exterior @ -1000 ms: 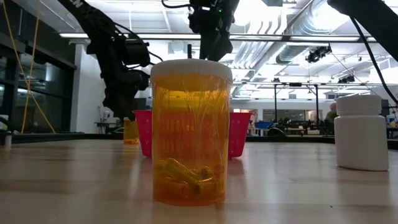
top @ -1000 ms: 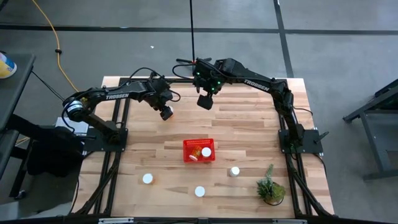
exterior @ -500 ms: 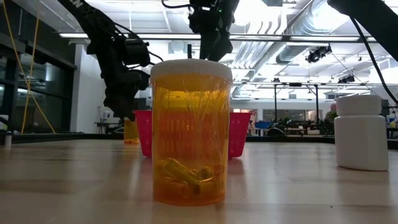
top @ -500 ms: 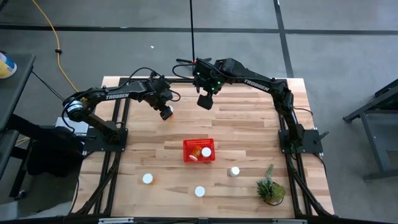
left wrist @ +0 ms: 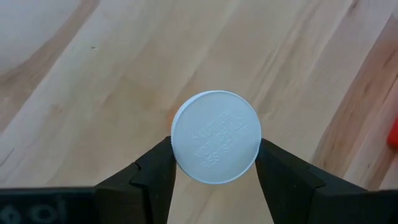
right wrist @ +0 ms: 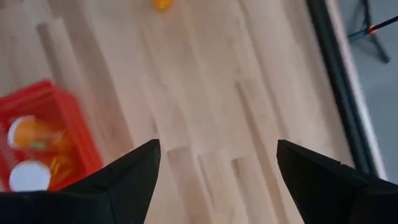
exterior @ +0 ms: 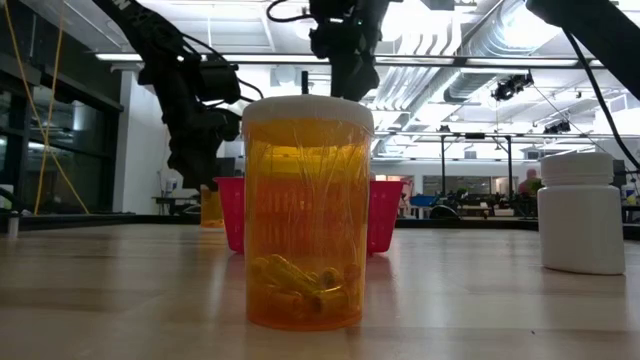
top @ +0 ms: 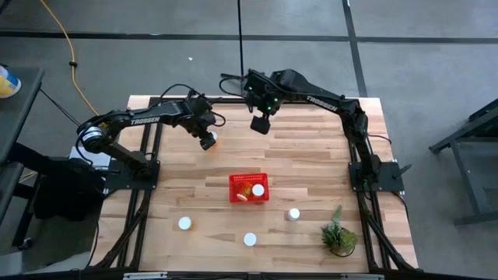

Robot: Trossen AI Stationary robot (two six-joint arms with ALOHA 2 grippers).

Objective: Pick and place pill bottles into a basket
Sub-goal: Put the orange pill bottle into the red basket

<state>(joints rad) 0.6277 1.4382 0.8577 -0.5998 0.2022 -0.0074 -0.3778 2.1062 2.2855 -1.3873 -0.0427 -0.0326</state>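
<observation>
High view: left gripper [top: 207, 142] near the bench's far edge, fingers clamped on a bottle [left wrist: 216, 137] by its cap; right gripper [top: 261, 124] raised, spread, empty.

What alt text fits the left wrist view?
The left claw is closed on a pill bottle, its white cap seen from above between two dark fingers. Light wooden table lies below.

"TROSSEN" on left arm [top: 148, 120] and right arm [top: 317, 100]; cap [left wrist: 216, 137] embossing unreadable.
</observation>
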